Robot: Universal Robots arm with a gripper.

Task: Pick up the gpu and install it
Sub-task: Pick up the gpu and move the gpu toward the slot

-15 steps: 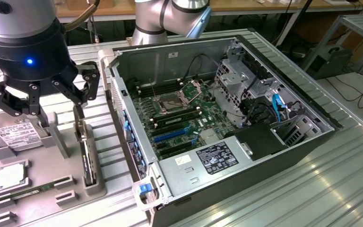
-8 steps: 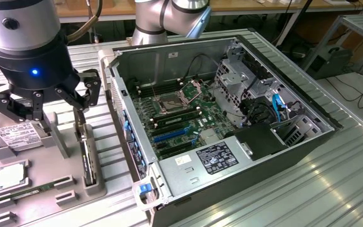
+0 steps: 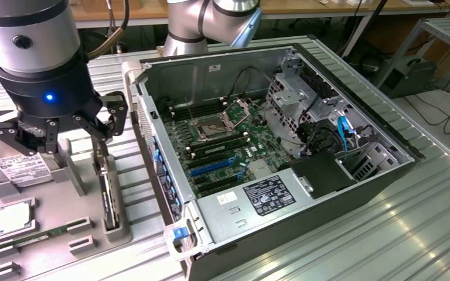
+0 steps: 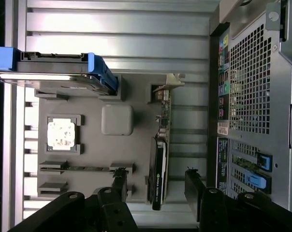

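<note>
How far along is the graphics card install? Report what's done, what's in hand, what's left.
Done: the gripper is over the grey tray, open jaws straddling the graphics card, which stands on edge in its holder. In hand: nothing; the jaws are not closed on the card. Left: gripping, lifting and seating it in the open computer case, whose blue card slots look empty.
</note>
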